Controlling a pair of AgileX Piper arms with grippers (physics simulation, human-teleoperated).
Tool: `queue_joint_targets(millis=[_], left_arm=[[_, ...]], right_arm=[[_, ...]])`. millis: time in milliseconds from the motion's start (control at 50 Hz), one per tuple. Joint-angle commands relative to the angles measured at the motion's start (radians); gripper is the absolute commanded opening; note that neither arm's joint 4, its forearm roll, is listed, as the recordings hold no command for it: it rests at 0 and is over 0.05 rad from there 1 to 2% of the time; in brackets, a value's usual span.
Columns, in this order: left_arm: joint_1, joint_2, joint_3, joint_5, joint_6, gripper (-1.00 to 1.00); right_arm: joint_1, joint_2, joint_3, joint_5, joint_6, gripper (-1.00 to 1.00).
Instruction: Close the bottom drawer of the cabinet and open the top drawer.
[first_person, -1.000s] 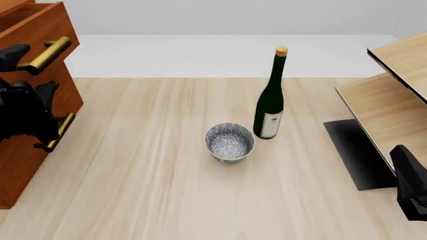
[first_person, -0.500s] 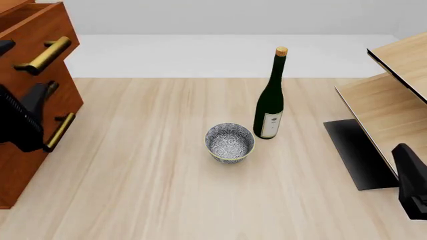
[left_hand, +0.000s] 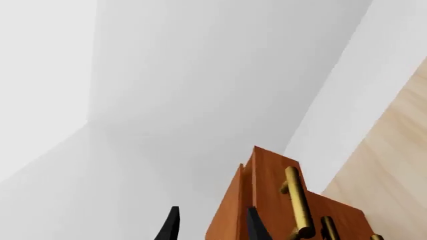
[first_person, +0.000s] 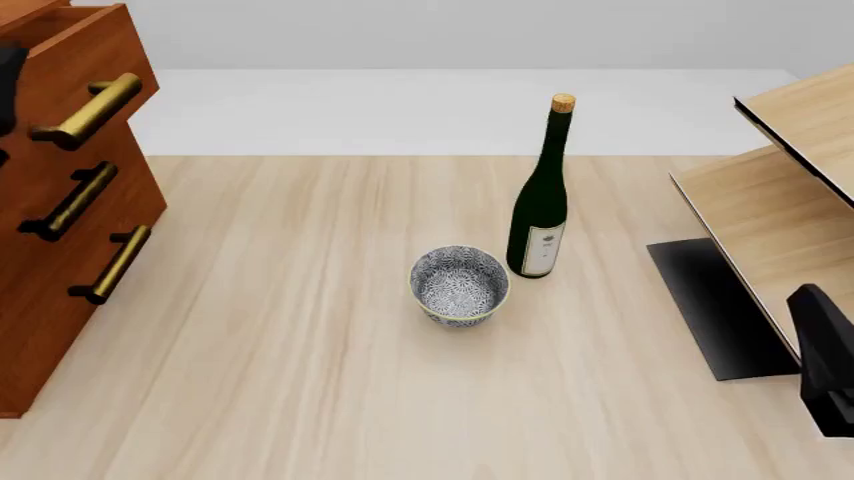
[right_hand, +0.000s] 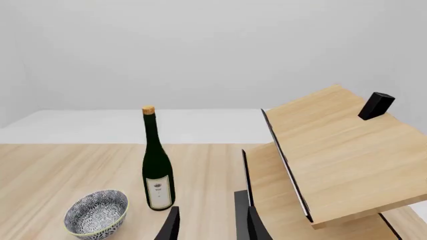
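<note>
The reddish-brown cabinet (first_person: 54, 300) stands at the table's left edge. Its top drawer (first_person: 80, 50) has a bright brass handle (first_person: 88, 108). The middle handle (first_person: 70, 200) and the bottom drawer's handle (first_person: 114, 262) sit below it. The bottom drawer (first_person: 40, 330) looks pushed in, level with the fronts above. My left gripper (left_hand: 212, 229) is open and empty, up beside the cabinet's top corner (left_hand: 267, 170), touching no handle. Only a black piece of the left arm (first_person: 8, 75) shows in the front view. My right gripper (right_hand: 211, 227) is open and empty, low at the front right.
A dark green wine bottle (first_person: 541, 200) stands upright mid-table, with a patterned bowl (first_person: 459, 285) just in front of it to the left. A pale wood shelf unit (first_person: 787, 190) on a black base (first_person: 714, 310) fills the right side. The right arm (first_person: 827, 365) rests by it.
My left arm has risen and pulled back to the left, off the middle and bottom handles and nearly out of the front view. The right arm has hardly moved.
</note>
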Motion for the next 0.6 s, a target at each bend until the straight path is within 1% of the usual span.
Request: queue_joint_targets(millis=[20, 40, 60, 80, 120, 140, 180, 200, 220, 240, 260, 280, 300, 320, 360, 380, 400, 420, 440, 460, 480, 500, 520, 580, 600], left_arm=[[0.050, 0.035, -0.122, 0.073, -0.122, 1.00], [0.025, 0.054, -0.184, 0.153, -0.193, 1.00], [0.020, 0.062, -0.210, 0.194, -0.222, 1.00], [0.032, 0.059, -0.213, 0.194, -0.223, 1.00], [0.040, 0.066, -0.280, 0.272, -0.299, 1.00], [0.041, 0.068, -0.290, 0.282, -0.310, 1.00], [0.047, 0.077, -0.344, 0.342, -0.372, 1.00], [0.049, 0.073, -0.349, 0.344, -0.381, 1.00], [0.061, 0.081, -0.381, 0.389, -0.424, 1.00], [0.073, 0.089, -0.393, 0.415, -0.441, 1.00], [0.074, 0.097, -0.419, 0.444, -0.478, 1.00], [0.070, 0.123, -0.459, 0.505, -0.528, 1.00], [0.073, 0.128, -0.455, 0.514, -0.522, 1.00], [0.099, 0.112, -0.466, 0.519, -0.551, 1.00], [0.082, 0.165, -0.517, 0.607, -0.606, 1.00], [0.097, 0.166, -0.554, 0.630, -0.662, 1.00], [0.091, 0.188, -0.581, 0.670, -0.689, 1.00], [0.078, 0.191, -0.583, 0.675, -0.688, 1.00], [0.093, 0.174, -0.579, 0.668, -0.683, 1.00], [0.107, 0.199, -0.604, 0.717, -0.707, 1.00], [0.084, 0.202, -0.620, 0.728, -0.731, 1.00], [0.080, 0.195, -0.619, 0.726, -0.727, 1.00], [0.083, 0.213, -0.638, 0.763, -0.748, 1.00], [0.087, 0.231, -0.673, 0.805, -0.787, 1.00], [0.068, 0.257, -0.710, 0.839, -0.850, 1.00]], right_arm=[[-0.002, 0.000, -0.002, 0.000, 0.005, 1.00], [-0.002, 0.000, -0.001, 0.000, 0.005, 1.00], [-0.001, 0.000, -0.001, 0.000, 0.005, 1.00], [-0.001, 0.000, -0.002, 0.001, 0.006, 1.00], [0.001, 0.000, -0.002, 0.001, 0.005, 1.00], [0.001, 0.000, -0.001, 0.001, 0.005, 1.00], [0.002, 0.000, 0.000, 0.001, 0.005, 1.00], [0.002, 0.000, 0.000, 0.001, 0.005, 1.00], [0.002, 0.000, 0.000, 0.001, 0.005, 1.00], [0.002, 0.000, 0.000, 0.001, 0.005, 1.00], [0.002, 0.000, 0.000, 0.001, 0.005, 1.00], [0.001, 0.000, 0.000, 0.001, 0.005, 1.00], [0.000, 0.000, 0.000, 0.001, 0.006, 1.00], [-0.001, 0.000, -0.001, 0.000, 0.007, 1.00], [-0.002, 0.000, -0.001, 0.000, 0.007, 1.00], [-0.003, 0.000, 0.000, -0.001, 0.007, 1.00], [-0.003, 0.000, 0.000, -0.001, 0.007, 1.00], [-0.003, 0.000, 0.000, -0.001, 0.007, 1.00], [-0.002, 0.000, 0.000, -0.001, 0.007, 1.00], [-0.001, 0.000, 0.000, -0.001, 0.007, 1.00], [0.000, 0.000, 0.000, -0.002, 0.007, 1.00], [0.001, 0.000, 0.000, -0.002, 0.008, 1.00], [0.002, 0.000, 0.000, -0.002, 0.009, 1.00], [0.005, 0.000, -0.002, -0.003, 0.010, 1.00], [0.005, 0.000, -0.002, -0.003, 0.010, 1.00]])
